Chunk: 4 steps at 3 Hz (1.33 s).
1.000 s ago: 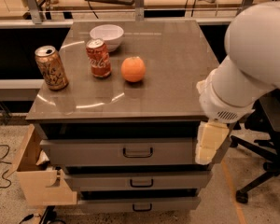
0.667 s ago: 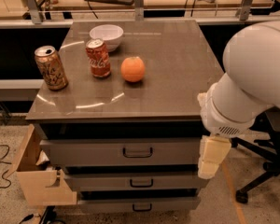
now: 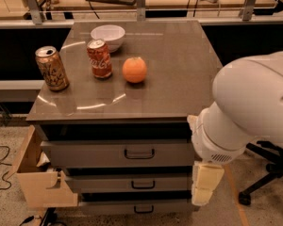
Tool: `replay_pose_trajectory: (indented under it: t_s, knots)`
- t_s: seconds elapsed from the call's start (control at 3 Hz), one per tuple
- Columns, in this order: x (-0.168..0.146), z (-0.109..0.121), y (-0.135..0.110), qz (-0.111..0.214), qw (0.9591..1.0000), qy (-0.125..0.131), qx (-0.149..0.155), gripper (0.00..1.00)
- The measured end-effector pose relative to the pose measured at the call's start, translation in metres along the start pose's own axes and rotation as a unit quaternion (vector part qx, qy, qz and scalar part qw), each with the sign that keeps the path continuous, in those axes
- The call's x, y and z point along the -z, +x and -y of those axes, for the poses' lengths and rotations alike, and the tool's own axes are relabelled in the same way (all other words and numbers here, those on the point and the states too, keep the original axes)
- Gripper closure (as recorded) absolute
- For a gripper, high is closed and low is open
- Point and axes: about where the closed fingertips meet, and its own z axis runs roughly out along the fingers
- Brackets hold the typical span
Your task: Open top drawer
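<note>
The top drawer (image 3: 108, 154) is the tallest of three grey drawers under the grey cabinet top (image 3: 179, 79). Its front lines up with the two drawers below it. Its small dark loop handle (image 3: 139, 153) sits at the centre. My gripper (image 3: 205, 185) shows as a cream-coloured piece hanging below the large white arm (image 3: 250, 112). It is at the cabinet's right front corner, level with the middle drawer (image 3: 127, 182). It is to the right of the top drawer's handle, lower than it, and not touching it.
On the cabinet top stand a gold can (image 3: 52, 68), a red cola can (image 3: 99, 59), an orange (image 3: 134, 69) and a white bowl (image 3: 108, 36). A tan cardboard box (image 3: 37, 182) sits at the lower left. An office chair base (image 3: 266, 173) is at the right.
The arm has swung lower and fills more of the right side. The gripper has dropped from the top drawer's level to the middle drawer's level. The drawers have not moved.
</note>
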Motion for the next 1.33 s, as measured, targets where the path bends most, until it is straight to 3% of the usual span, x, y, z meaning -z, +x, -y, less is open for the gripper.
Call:
replay_pose_trajectory:
  t_s: [0.33, 1.33]
  knots:
    - [-0.028, -0.015, -0.032, 0.033, 0.9988, -0.02, 0.031, 0.0]
    - [-0.077, -0.022, -0.049, 0.028, 0.9977, -0.048, 0.04, 0.0]
